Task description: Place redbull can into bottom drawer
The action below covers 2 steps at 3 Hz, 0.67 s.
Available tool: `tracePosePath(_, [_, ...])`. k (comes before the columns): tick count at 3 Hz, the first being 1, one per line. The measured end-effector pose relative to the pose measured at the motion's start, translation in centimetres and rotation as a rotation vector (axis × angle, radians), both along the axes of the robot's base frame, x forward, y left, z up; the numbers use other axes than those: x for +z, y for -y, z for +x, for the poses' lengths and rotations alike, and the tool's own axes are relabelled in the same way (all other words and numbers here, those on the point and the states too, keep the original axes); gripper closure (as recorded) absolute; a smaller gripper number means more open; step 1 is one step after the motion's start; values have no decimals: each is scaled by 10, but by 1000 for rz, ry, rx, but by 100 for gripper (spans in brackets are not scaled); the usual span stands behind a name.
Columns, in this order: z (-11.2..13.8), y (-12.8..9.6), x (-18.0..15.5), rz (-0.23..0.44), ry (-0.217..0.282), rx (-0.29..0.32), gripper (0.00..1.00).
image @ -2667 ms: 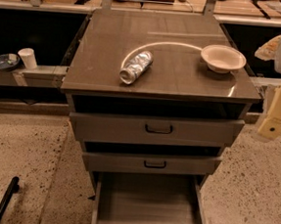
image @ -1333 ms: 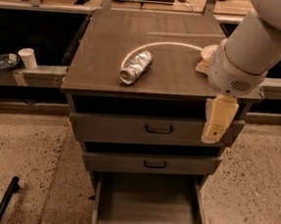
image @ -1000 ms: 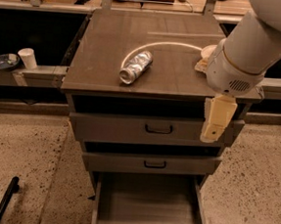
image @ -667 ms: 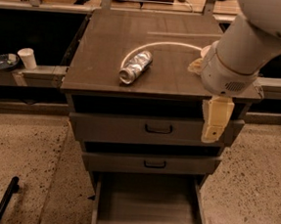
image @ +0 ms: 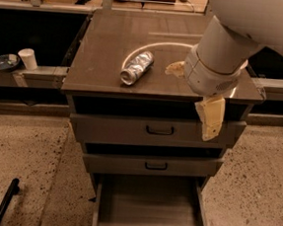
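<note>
The redbull can (image: pixel 136 67) lies on its side on the cabinet top (image: pixel 108 42), left of centre, its open end toward the front left. The bottom drawer (image: pixel 148 207) is pulled open below the two handled drawers, and its flat floor is bare. My gripper (image: pixel 209 118) hangs from the big white arm (image: pixel 226 48) over the front edge of the cabinet top, right of centre. It is to the right of the can, apart from it, and holds nothing that I can see.
A white bowl (image: pixel 175 68) is mostly hidden behind the arm, right of the can. A paper cup (image: pixel 27 58) and a dark dish (image: pixel 4 62) sit on a ledge at the left. A black bar (image: pixel 5 201) lies on the speckled floor at the lower left.
The arm has swung in from the right edge to over the cabinet's right side and now covers most of the bowl. The can and drawers have not moved.
</note>
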<state>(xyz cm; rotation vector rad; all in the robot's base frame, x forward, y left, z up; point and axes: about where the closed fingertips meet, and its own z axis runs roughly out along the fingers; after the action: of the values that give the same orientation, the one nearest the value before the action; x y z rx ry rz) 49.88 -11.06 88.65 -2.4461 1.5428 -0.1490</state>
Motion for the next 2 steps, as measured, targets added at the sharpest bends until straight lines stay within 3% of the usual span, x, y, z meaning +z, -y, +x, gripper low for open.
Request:
tracePosePath(1, [0, 0, 0, 0, 0, 2, 0])
tracePosePath(2, [2, -7, -1, -36, 8, 86, 0])
